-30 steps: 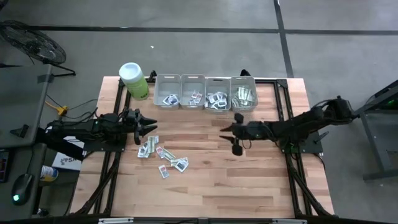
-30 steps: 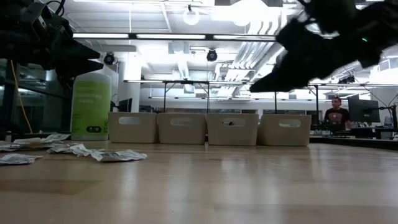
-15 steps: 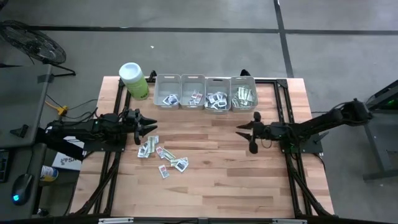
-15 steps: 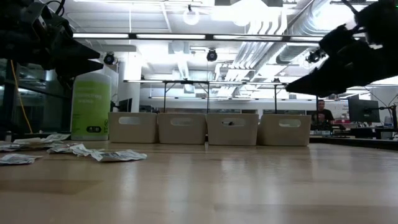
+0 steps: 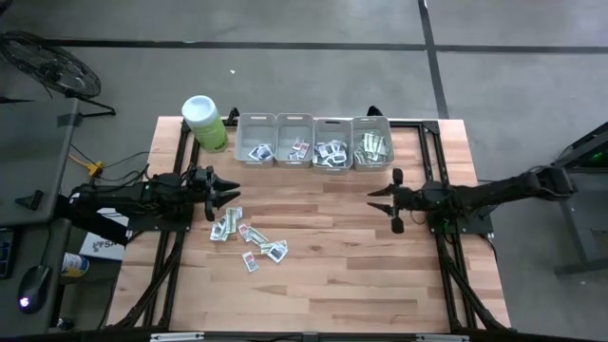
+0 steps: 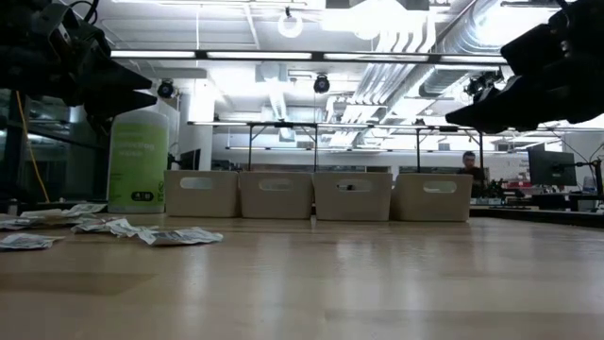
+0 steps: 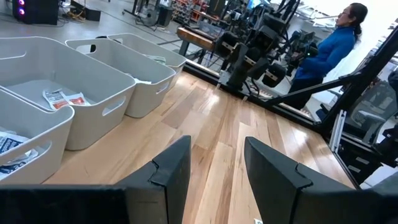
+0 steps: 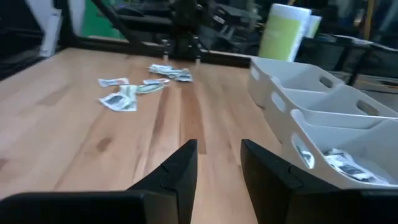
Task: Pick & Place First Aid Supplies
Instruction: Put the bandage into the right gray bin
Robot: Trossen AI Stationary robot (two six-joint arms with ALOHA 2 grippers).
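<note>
Even, bright overhead light seen from above, ceiling lamps [image 6: 290, 25] blown out toward 12 o'clock in the low view, arms reduced to silhouettes, tabletop [image 6: 311, 283] softly blurred, wrist views softened at the fingers.

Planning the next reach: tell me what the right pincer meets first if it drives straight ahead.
Probably nothing on the table: the right pincer, held above the wood, points at the left pincer, well above the loose packets; height is uncertain.

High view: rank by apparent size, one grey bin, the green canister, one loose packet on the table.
1. Grey bin, any of the four; they look alike in size.
2. Green canister, slightly smaller footprint; it stands upright but is seen at an angle, so its side adds to what shows.
3. Loose packet, by far the smallest.
</note>
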